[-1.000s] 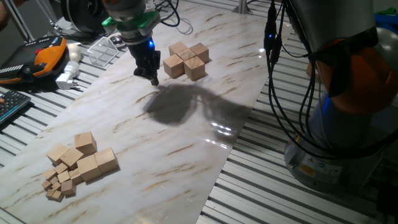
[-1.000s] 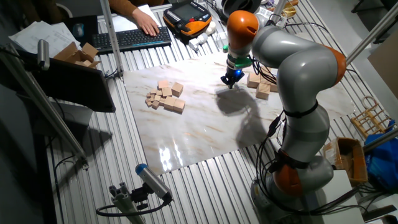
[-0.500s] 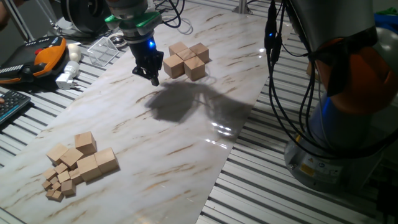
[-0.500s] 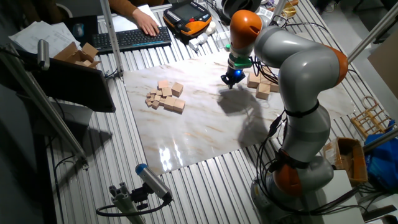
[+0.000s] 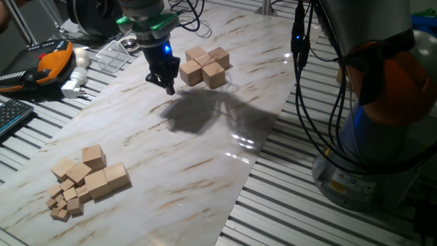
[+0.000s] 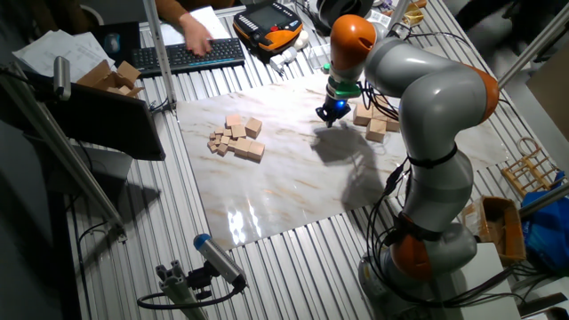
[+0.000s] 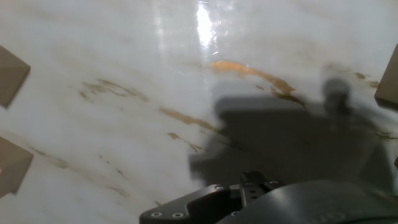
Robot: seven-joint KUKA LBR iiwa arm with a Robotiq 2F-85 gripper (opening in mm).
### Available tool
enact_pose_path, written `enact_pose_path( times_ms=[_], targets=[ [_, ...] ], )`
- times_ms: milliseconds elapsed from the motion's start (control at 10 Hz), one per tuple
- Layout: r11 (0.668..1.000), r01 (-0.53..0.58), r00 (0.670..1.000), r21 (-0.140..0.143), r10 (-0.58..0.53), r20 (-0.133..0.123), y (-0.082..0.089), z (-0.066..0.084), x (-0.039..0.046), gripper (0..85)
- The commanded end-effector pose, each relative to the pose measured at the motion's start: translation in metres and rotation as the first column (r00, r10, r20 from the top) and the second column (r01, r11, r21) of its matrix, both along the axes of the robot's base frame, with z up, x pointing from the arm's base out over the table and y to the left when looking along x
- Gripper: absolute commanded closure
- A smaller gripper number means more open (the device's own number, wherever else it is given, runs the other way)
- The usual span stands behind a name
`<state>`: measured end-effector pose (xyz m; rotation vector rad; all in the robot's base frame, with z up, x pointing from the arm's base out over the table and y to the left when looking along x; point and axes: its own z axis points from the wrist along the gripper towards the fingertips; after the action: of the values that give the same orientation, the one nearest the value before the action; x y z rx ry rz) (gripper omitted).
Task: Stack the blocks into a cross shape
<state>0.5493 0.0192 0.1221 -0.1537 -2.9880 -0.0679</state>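
Beside the blocks [image 5: 203, 66] grouped at the far end of the slab [image 5: 205, 143], the gripper [image 5: 168, 87] hangs higher than their tops with nothing between fingers that look nearly together, and any sideways drift would pass over the blocks.

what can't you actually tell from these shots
- Cross of blocks: layer count unclear; the arm partly covers it in the other fixed view.
- Tiny cubes beside the spare blocks: too small to count.
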Motion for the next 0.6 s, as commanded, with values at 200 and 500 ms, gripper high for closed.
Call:
enact_pose_path(
  times_ms=[200,500],
  targets=[
    [1.000,-0.003,1.000,-0.003,0.003,0.006,0.0004,-0.0004,0.0002,85.0],
    [1.000,-0.004,1.000,-0.001,0.004,0.013,-0.0001,0.0002,0.0005,85.0]
  ],
)
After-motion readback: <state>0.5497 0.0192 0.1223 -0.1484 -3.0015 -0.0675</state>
